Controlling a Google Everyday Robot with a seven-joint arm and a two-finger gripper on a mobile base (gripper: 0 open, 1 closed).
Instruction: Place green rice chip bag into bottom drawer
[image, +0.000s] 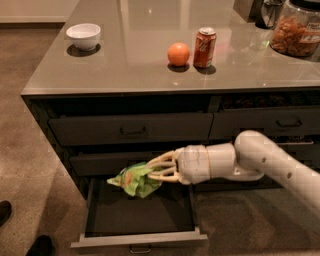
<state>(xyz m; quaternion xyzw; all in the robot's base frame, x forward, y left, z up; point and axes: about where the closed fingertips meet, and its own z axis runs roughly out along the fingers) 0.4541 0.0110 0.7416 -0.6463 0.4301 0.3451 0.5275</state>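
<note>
The green rice chip bag (134, 180) is a crumpled light-green foil bag held in my gripper (150, 170), which is shut on it. The white arm reaches in from the right. The bag hangs just above the back part of the open bottom drawer (140, 239), which is pulled out with its dark flat inside showing and a lighter grey front panel. The bag sits over the drawer's left-middle area and below the two closed drawers of the same stack.
On the grey counter (125, 60) stand a white bowl (83, 36), an orange (178, 54), a red soda can (204, 47) and a jar of snacks (299, 31). A narrower drawer stack (265, 122) is at the right. Dark shoes (5, 212) show at lower left.
</note>
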